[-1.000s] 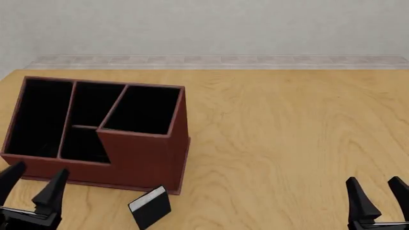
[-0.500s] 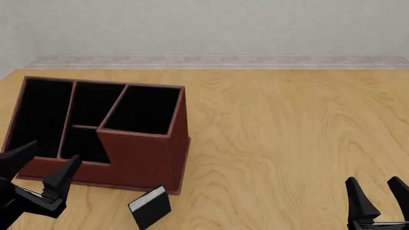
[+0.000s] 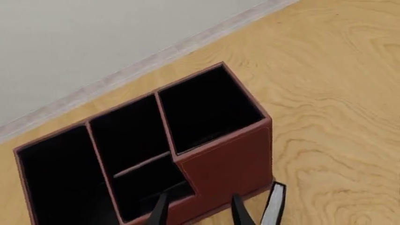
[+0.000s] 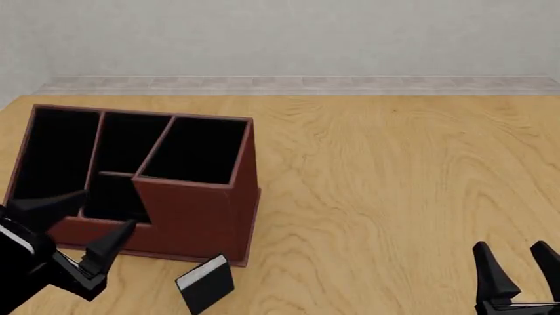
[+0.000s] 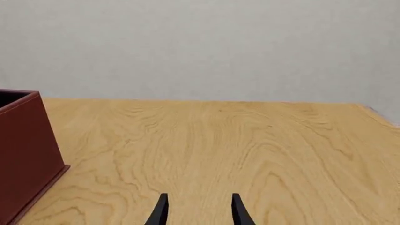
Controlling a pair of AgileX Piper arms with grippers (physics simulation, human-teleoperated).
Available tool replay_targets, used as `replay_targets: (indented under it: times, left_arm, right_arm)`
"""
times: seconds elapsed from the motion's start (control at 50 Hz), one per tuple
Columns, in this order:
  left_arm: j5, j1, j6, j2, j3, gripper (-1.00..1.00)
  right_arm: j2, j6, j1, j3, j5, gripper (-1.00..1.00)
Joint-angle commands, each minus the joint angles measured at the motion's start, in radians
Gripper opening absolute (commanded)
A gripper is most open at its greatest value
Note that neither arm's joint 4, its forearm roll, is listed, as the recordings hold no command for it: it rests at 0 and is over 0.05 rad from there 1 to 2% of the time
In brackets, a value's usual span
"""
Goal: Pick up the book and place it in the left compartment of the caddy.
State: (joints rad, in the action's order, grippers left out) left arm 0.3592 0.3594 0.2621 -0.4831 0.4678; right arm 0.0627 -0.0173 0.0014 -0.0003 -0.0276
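Note:
The small black book [image 4: 206,285] with a white page edge stands tilted on the table just in front of the caddy's near right corner; it also shows in the left wrist view [image 3: 273,205]. The reddish-brown caddy [image 4: 197,220] stands at the left of the table, and its long left compartment [image 4: 51,161] is black inside. My left gripper [image 4: 86,222] is open and empty, raised in front of the caddy's near wall, left of the book. My right gripper [image 4: 518,266] is open and empty at the near right, far from both.
The caddy has two short middle slots [image 4: 122,170] and a taller angled compartment [image 4: 197,151] on its right. Bare wooden table [image 4: 394,184] stretches to the right. A grey wall [image 4: 280,39] stands behind the table's far edge.
My left gripper has risen and swung to the right, turning toward the caddy and the book. The right gripper, the book and the caddy have not moved.

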Motion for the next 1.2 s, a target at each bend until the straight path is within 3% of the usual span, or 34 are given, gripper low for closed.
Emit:
replay_targets:
  times: [0.02,0.26,0.6,0.96,1.2]
  left_arm:
    - [0.003,0.031,0.035,-0.067,0.003,1.0]
    - [-0.022,0.069,0.04,-0.146,-0.003,1.0]
    - [-0.084,0.192,0.028,-0.244,0.014,1.0]
    - [-0.059,0.305,-0.018,-0.279,0.038,1.0]
    - [-0.052,0.326,-0.027,-0.296,0.036,1.0]
  right_arm:
    - [0.001,0.008,-0.003,0.0,-0.002,1.0]
    - [-0.031,0.011,-0.001,0.0,0.021,1.0]
    - [-0.038,0.0,-0.002,0.0,0.026,1.0]
    - [-0.044,0.004,-0.005,0.0,0.03,1.0]
    - [-0.045,0.008,-0.007,-0.001,0.029,1.0]
